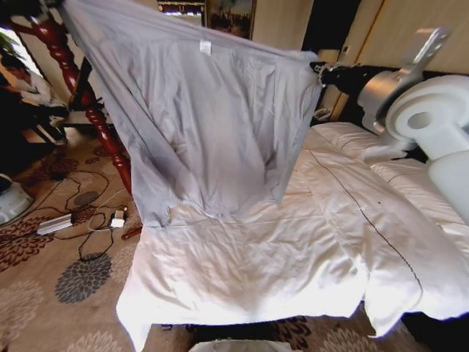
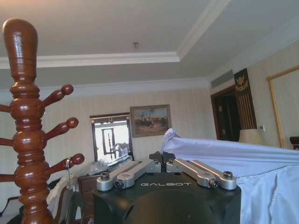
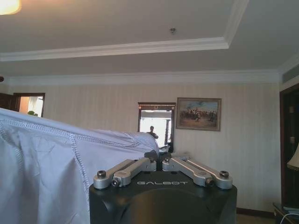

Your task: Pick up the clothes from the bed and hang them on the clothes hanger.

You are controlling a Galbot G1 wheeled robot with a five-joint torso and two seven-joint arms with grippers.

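I have the clothes (image 1: 212, 125) stretched wide in the air above the bed (image 1: 293, 249), my left gripper (image 2: 162, 161) pinched shut on one top corner beside the coat stand (image 2: 27, 130) at the far left, my right gripper (image 3: 160, 157) clamped on the other near the headboard. To do this well I should keep the top edge taut and level so the hem clears the duvet. No containers here that I can make out.

Left gripper (image 2: 162, 159) fingers pinched on the grey-blue garment (image 2: 224, 156), beside wooden coat stand (image 2: 25, 126).
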